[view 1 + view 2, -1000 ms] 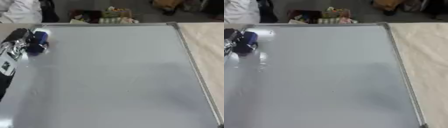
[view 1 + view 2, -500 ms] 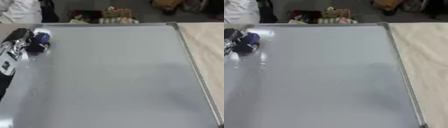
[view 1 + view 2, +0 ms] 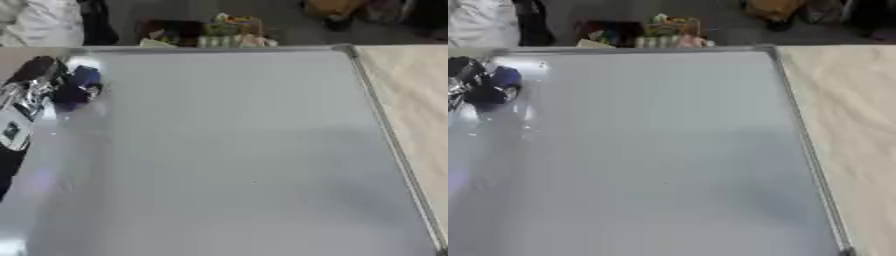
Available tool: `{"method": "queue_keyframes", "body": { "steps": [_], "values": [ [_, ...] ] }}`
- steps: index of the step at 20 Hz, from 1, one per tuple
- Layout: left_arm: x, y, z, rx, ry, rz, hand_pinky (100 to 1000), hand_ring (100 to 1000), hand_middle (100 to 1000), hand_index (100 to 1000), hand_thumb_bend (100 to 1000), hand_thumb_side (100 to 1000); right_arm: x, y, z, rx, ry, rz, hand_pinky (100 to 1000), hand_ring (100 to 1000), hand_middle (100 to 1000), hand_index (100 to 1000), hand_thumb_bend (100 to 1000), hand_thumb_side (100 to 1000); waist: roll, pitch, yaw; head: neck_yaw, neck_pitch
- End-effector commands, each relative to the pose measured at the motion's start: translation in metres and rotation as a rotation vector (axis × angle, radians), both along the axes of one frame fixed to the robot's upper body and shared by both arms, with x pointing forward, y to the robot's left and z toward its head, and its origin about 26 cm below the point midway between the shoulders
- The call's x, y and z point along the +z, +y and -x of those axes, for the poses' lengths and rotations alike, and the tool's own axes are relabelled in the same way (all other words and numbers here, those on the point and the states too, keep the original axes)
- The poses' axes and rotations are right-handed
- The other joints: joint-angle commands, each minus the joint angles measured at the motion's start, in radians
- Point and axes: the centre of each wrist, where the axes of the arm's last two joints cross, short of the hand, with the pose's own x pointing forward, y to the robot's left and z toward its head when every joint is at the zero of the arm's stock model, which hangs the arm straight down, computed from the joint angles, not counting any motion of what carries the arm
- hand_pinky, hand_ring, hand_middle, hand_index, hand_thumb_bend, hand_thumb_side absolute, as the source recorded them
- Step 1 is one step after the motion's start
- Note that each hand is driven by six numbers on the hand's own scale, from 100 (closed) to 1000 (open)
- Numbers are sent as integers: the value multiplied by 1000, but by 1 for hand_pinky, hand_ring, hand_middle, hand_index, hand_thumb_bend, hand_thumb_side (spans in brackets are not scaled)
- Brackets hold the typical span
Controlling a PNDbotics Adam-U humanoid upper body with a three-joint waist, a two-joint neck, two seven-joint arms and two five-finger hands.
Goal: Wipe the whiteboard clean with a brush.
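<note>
A dark blue brush [image 3: 77, 86] is seen at ten o'clock on the whiteboard [image 3: 236, 150], with the left hand [image 3: 35, 87] fingers curled round it. Bare tabletop [image 3: 411, 100] lies at three o'clock; clutter [image 3: 214, 35] is seen at twelve.
</note>
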Motion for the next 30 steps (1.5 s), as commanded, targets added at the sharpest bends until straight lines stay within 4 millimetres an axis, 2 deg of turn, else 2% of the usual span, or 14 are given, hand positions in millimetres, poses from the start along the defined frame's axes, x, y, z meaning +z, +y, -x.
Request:
{"method": "queue_keyframes", "body": {
  "steps": [1,8,15,21,30],
  "values": [
    [9,4,2,6,-31,0,493,583,476,757,376,439,5,-3,3,-14,-17,-1,837,806,698,859,100,1000,-2,-25,-1,2,-9],
    [6,4,2,1,-30,-2,467,555,435,696,345,417,6,-3,3,-22,-24,-15,836,804,696,857,100,1000,-4,-22,-4,4,-14],
    [4,4,1,-6,-33,-2,441,515,380,624,265,371,6,-3,3,-23,-26,-28,836,801,692,852,100,1000,-5,-22,-2,4,-17],
    [3,5,1,9,-55,5,417,488,348,616,166,372,6,-2,3,-20,-24,-35,836,799,690,849,100,1000,-5,-21,-5,4,-19],
    [4,3,1,-2,-75,19,412,483,343,620,114,382,7,-2,3,-20,-24,-39,837,797,688,848,100,1000,-5,-17,-12,7,-26]
  ]
}}
